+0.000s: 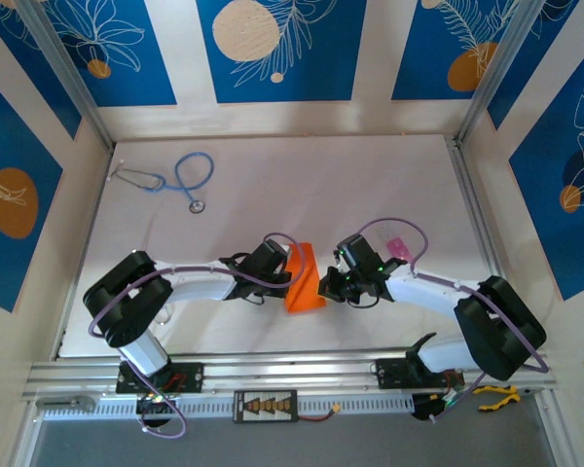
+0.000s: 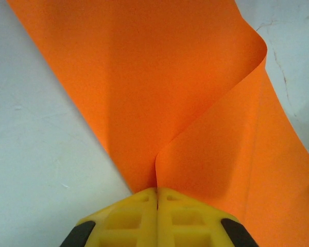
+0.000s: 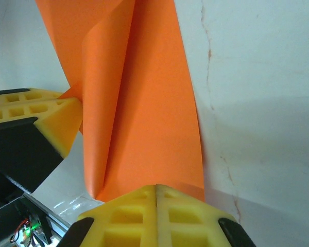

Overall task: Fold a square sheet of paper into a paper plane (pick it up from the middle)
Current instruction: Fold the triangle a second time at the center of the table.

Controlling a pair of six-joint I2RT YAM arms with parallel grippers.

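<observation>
1. Pinching the square sheet of paper (image 2: 159,77) at one edge, the left gripper (image 2: 157,194) has its yellow fingers (image 2: 129,218) pressed fully together, with the orange sheet caught in the seam.
2. The right gripper (image 3: 156,190) is shut just as tight but empty, near the opposite edge.
3. Between the two grippers the sheet bows and curls over on itself, at the near middle of the white table (image 1: 273,175).
4. A blue stethoscope (image 1: 180,180) lies at the far left, well apart.

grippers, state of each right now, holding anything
left gripper: shut on the square sheet of paper
right gripper: shut too, holding nothing
</observation>
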